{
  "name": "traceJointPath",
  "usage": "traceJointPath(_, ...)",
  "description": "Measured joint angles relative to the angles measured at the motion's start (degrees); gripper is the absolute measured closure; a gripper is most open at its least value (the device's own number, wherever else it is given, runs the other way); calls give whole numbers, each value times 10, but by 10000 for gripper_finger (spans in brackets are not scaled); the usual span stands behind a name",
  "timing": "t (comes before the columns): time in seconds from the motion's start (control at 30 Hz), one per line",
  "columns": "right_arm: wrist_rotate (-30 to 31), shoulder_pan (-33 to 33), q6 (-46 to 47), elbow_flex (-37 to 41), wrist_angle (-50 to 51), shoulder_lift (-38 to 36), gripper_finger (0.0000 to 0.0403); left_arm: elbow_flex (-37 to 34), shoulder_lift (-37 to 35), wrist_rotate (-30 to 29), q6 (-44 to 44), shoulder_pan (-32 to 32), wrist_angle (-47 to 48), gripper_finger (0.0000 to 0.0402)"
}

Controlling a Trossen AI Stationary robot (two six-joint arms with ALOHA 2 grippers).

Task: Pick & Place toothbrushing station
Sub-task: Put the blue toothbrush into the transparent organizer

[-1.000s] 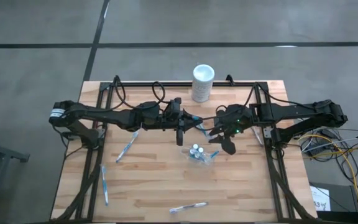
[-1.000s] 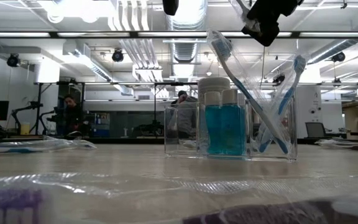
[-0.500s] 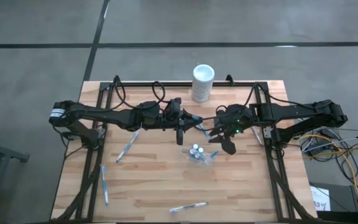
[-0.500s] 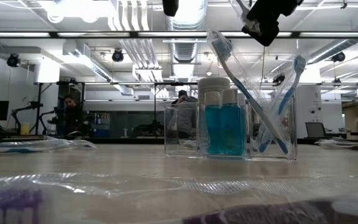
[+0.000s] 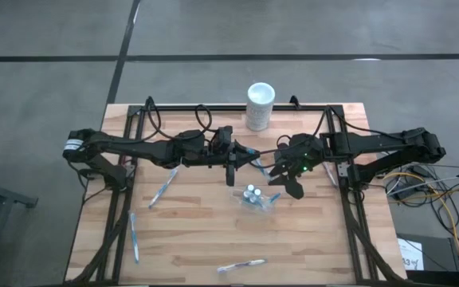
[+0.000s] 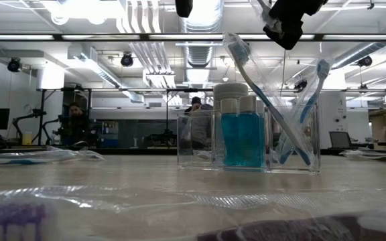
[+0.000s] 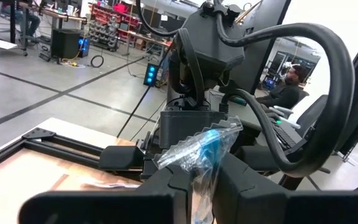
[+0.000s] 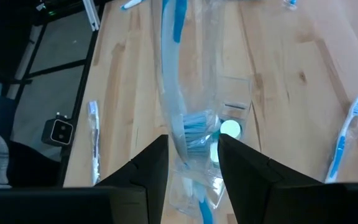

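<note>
A wrapped blue-and-white toothbrush [image 5: 255,159] hangs on a slant above the table between my two grippers. My left gripper [image 5: 241,153] is shut on its handle end. My right gripper [image 5: 277,171] slants down from the right and is part open about the head end [image 8: 194,124]. Below them the small clear cup [image 5: 253,197] stands on the table with teal tubes [image 6: 243,137]. Two wrapped toothbrushes [image 6: 267,100] lean inside it, their lower ends on its floor. My left gripper pinches the toothbrush's wrapped handle end [image 7: 199,167] between its two fingers. The fingers come in level from the table's left, and the brush slants down across them. The brush sticks out past them, clear of the table. My right gripper has the wrapped head end [image 8: 191,140] between its two fingers [image 8: 157,165], and the plastic wrap reaches both. The fingers slant down from the table's right, and the brush runs across between them, clear of the table and the cup.
A white cylinder [image 5: 260,104] stands at the table's far edge. Loose wrapped toothbrushes lie on the wood at the left [image 5: 164,189], near left [image 5: 134,237] and near edge [image 5: 241,265]. A black metal frame [image 5: 126,159] runs along the table's sides.
My right gripper's fingers have drawn a little closer together about the toothbrush's head end. Both arms have kept their places, and the toothbrush stays slanted between them.
</note>
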State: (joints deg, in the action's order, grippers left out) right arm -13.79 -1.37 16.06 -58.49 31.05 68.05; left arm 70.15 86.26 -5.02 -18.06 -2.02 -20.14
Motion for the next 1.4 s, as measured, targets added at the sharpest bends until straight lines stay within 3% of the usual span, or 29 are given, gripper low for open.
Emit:
traceJointPath(0.43, -2, 0, -15, -2, 1, 0, 271, 0, 0, 0, 0, 0, 0, 366)
traceJointPath(0.8, -1, 0, -27, -47, 7, -1, 271, 0, 0, 0, 0, 0, 0, 368)
traceJointPath(1.4, 0, 0, 31, -144, 265, 0, 271, 0, 0, -1, 8, 0, -33, 370)
